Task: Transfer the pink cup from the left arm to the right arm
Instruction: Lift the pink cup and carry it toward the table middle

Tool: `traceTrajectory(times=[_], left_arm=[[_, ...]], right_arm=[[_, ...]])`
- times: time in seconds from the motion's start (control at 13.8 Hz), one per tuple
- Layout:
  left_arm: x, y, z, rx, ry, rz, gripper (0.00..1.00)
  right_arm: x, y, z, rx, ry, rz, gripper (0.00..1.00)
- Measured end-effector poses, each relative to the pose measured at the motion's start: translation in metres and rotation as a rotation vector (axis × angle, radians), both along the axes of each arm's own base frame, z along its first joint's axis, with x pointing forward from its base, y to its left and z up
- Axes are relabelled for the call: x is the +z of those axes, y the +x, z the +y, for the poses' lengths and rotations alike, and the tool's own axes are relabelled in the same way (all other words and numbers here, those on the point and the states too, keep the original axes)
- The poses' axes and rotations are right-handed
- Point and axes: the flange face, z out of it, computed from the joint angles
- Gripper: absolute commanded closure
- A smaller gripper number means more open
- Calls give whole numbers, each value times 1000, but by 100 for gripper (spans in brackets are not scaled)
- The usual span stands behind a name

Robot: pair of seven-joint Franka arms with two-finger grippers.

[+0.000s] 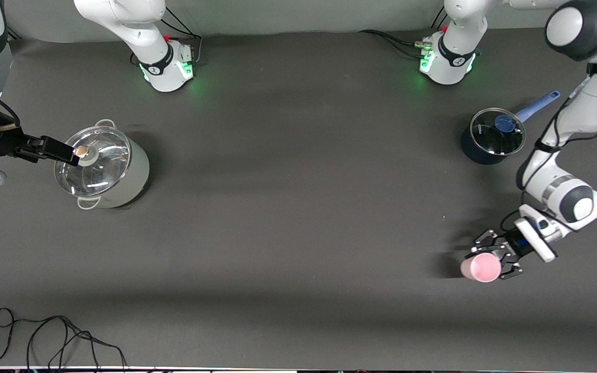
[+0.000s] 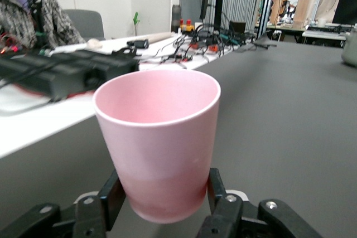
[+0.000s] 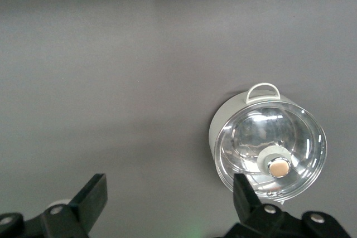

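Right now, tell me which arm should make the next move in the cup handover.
Left. Its gripper is shut on the pink cup at the left arm's end of the table, so it must probably carry the cup toward the middle. The right gripper hangs open over the glass-lidded grey pot, holding nothing.

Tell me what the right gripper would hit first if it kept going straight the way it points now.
Probably the bare dark table: the open right gripper points down at the mat beside the pale green pot with the glass lid, which sits off the line between its fingers. Depth is hard to judge.
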Motion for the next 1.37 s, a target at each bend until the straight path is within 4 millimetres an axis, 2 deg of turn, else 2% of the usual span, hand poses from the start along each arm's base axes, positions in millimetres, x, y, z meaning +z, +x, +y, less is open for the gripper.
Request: traceTrajectory(times=[0.22,0.72,1.01,1.16,1.37], left_arm=[[45,-11,-79,-55,-54,-10,59],[134,-70,-241,-88,-51,31,62],[198,-103,-313,-73,12,86,63],[229,-130,-351,-61,55,99,63],[266,-174,-403,-52,81,132,63]], right_arm=[[0,0,0,0,0,0,0],[0,0,3,5,0,0,0],[0,0,4,7,0,1,0],[0,0,4,7,0,1,0],[0,0,5,-37,0,3,0]])
